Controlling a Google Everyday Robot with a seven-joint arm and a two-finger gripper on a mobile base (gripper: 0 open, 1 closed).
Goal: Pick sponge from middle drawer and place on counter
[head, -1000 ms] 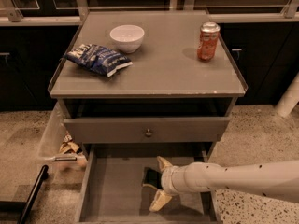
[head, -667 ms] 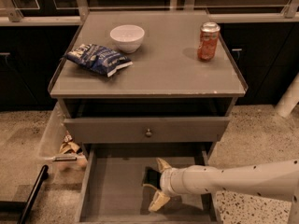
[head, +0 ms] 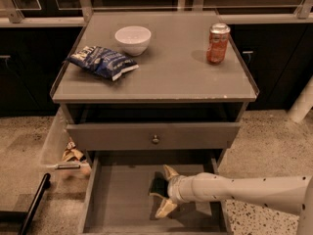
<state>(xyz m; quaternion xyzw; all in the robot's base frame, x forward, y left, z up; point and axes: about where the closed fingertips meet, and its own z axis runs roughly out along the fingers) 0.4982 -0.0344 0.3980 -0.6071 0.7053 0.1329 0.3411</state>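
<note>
The middle drawer [head: 117, 195] is pulled out at the bottom of the view, its grey floor showing. The sponge [head: 157, 185] lies in it right of centre; only its dark face shows. My gripper [head: 163, 191] reaches in from the right on a white arm. It is open, with one pale finger [head: 170, 173] behind the sponge and the other in front of it. I cannot tell if they touch it. The counter [head: 171, 72] is the grey top above.
On the counter stand a white bowl [head: 132, 38], a crinkled blue snack bag [head: 102, 61] and an orange can [head: 217, 43]. A drawer front with a round knob [head: 155, 139] juts out above the open drawer. Scraps [head: 72, 154] lie in a clear bin at left, with a black bar [head: 32, 204] near it.
The gripper has shifted slightly to the left inside the drawer, closer around the sponge. Nothing else has moved.
</note>
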